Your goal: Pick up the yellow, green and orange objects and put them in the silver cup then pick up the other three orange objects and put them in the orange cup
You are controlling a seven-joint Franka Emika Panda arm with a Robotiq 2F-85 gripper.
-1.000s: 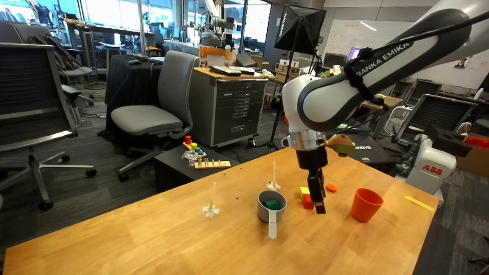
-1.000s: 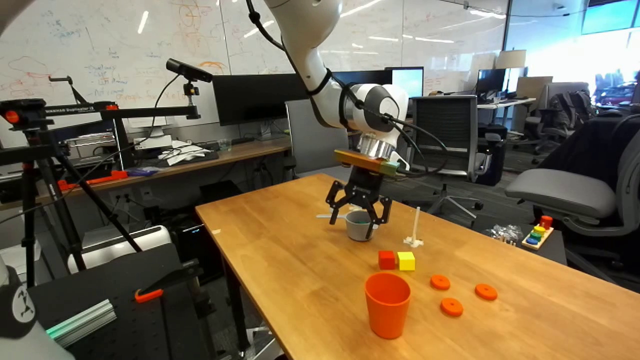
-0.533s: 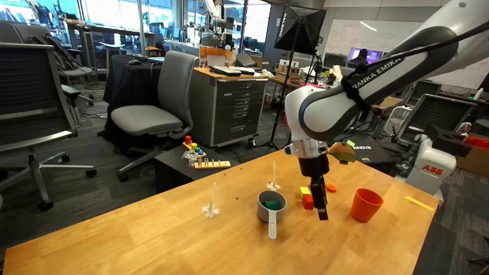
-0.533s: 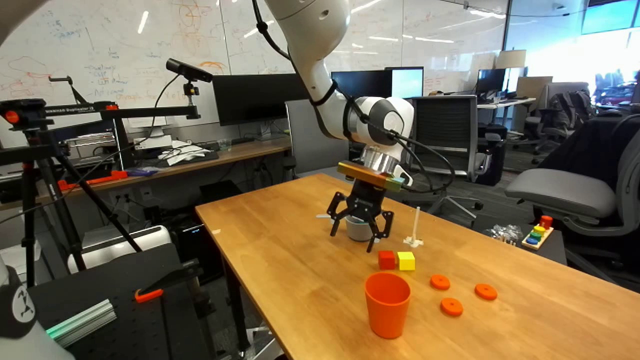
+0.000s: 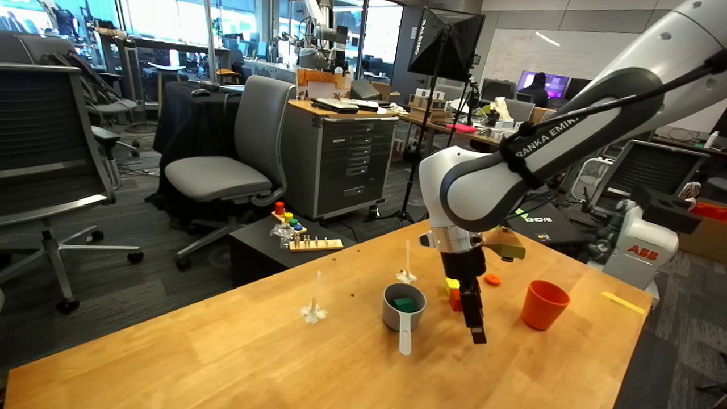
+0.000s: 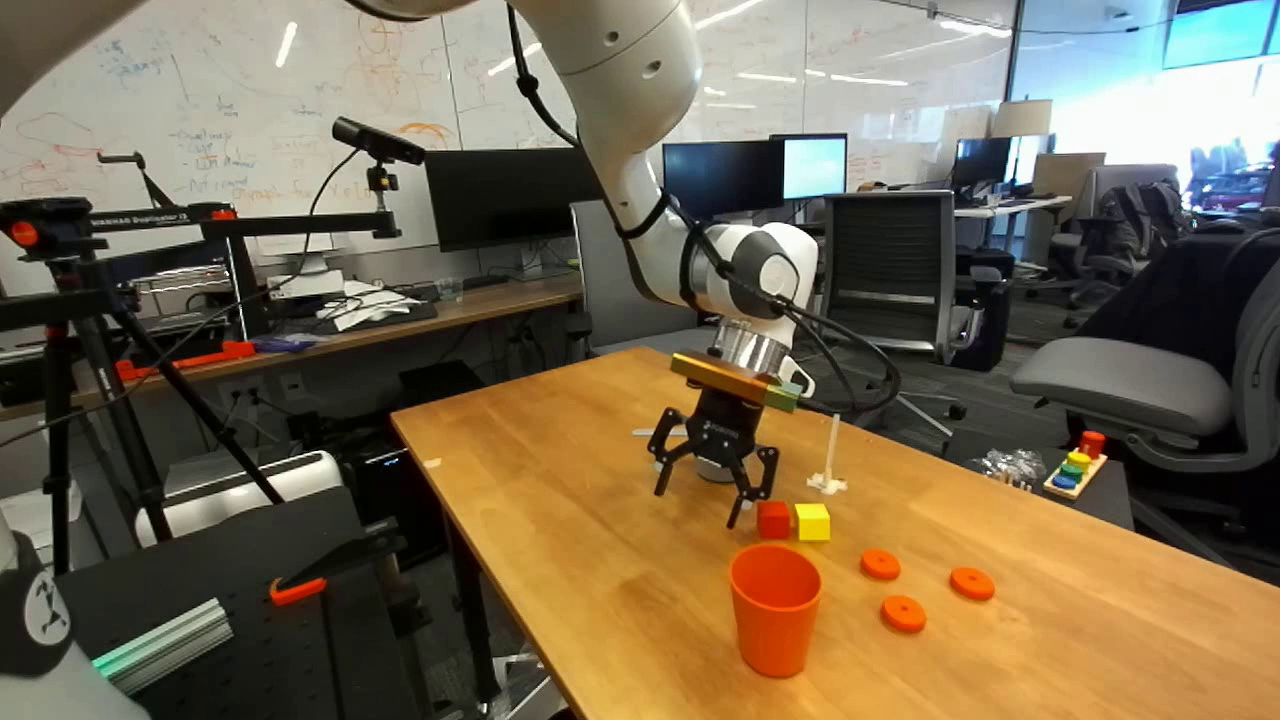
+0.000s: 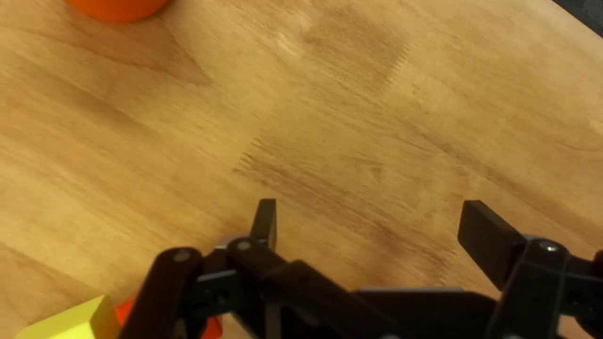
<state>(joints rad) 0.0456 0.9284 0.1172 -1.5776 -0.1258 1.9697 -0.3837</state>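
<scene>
- Done: the green block point(image 5: 405, 305) lies in the silver cup point(image 5: 391, 318). By my count that is one thing of six placed, so the task looks to be at an early stage.
- Left for that cup: the yellow cube point(image 6: 813, 523) and the red cube point(image 6: 773, 521), close side by side on the table point(image 6: 620, 570). I take the red one for the sentence's first orange object.
- Left for the orange cup point(image 6: 775, 635): three orange discs point(image 6: 904, 614), flat on the table, near it and apart from one another.
- The claw point(image 6: 696, 508) is spread wide and holds nothing; it stands near the red cube, probably the next pick.
- In an exterior view the claw screens most of the silver cup point(image 6: 714, 472) and its contents.
- Only a single disc point(image 5: 492, 279) shows in an exterior view.
- The wrist view has bare table between the jaws, parts of both cubes and the foot of the orange cup, but no silver cup or discs.
</scene>
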